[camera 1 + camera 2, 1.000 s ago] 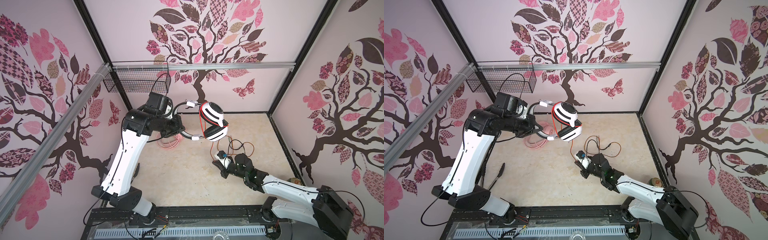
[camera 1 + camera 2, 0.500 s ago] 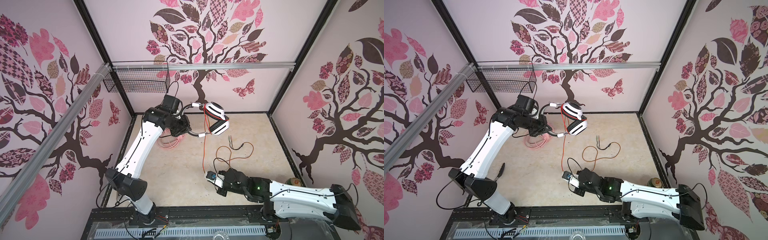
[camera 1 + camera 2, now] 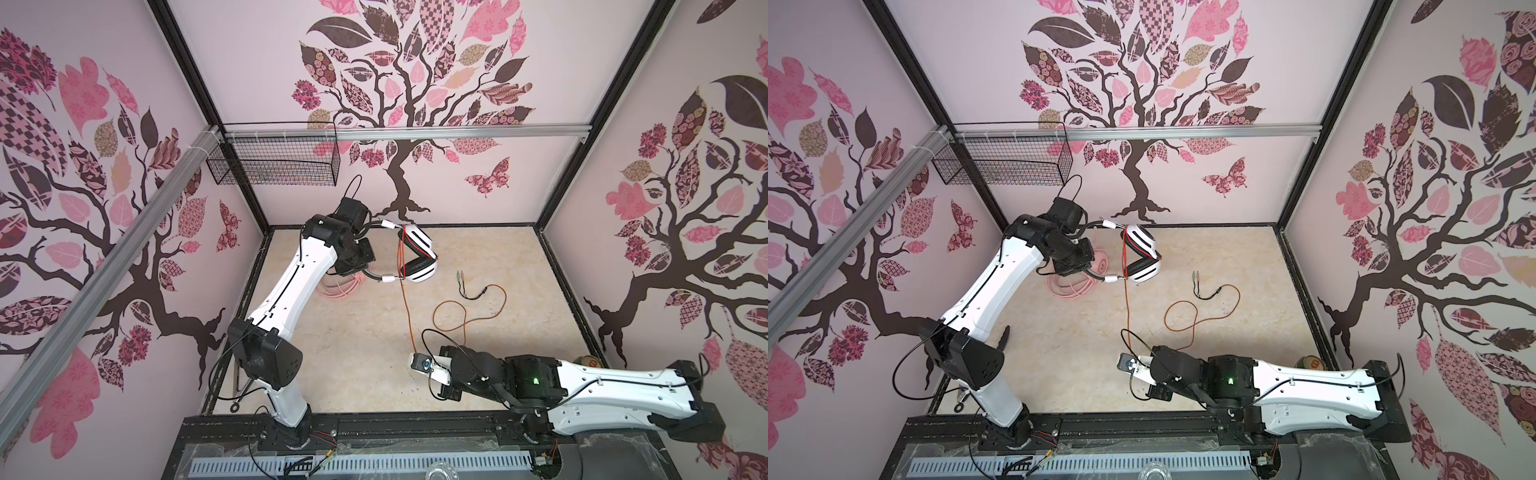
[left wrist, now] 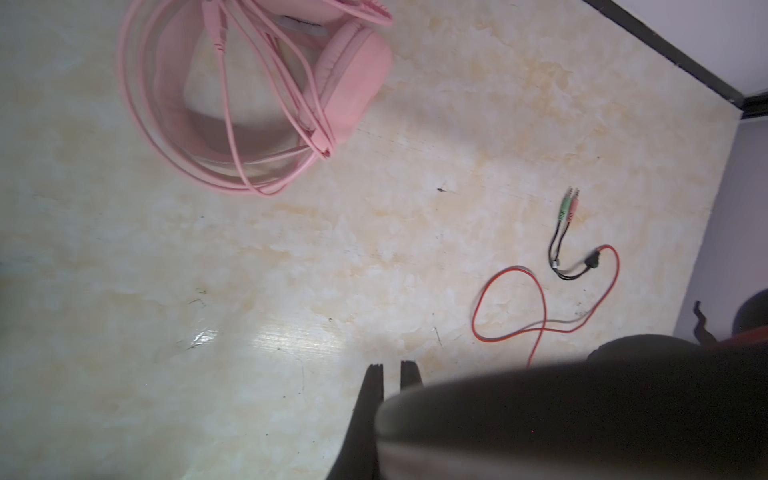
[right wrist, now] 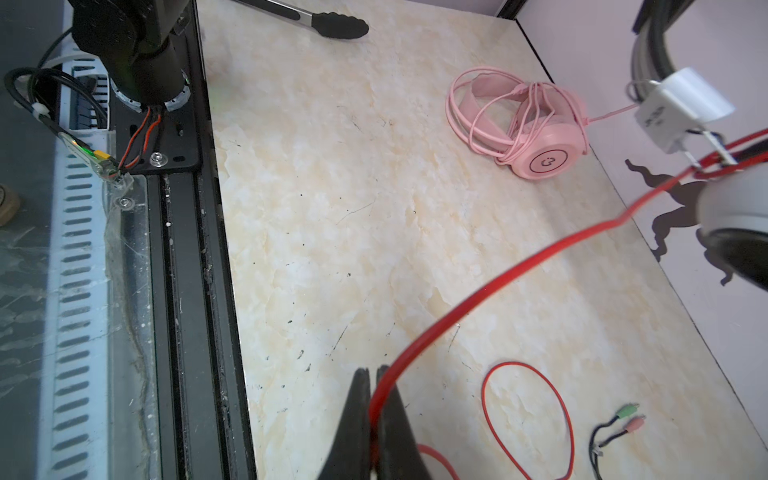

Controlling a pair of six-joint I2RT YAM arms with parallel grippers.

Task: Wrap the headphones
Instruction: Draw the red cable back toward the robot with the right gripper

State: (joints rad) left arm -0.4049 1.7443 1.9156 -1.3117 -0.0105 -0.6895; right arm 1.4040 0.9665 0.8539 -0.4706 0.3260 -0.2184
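Left end effector (image 4: pixel 391 368) clamps headset (image 3: pixel 417 245); right end effector's (image 5: pixel 372 370) cable (image 5: pixel 498 286) pinch shows wrist-view only.

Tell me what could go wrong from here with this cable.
1. The orange-red cable runs nearly taut from the white-and-black headset to the shut right gripper; more pull may yank the headset from the left gripper.
2. Its loose loop and plugs on the table may tangle.

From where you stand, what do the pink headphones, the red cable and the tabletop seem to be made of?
Pink headphones: smooth, shiny plastic cups, probably; the earpad looks soft and padded. Red cable: flexible rubbery coating, since it curves in loose loops. Tabletop: marble-patterned, glossy, showing glare; stone or laminate, I cannot tell.
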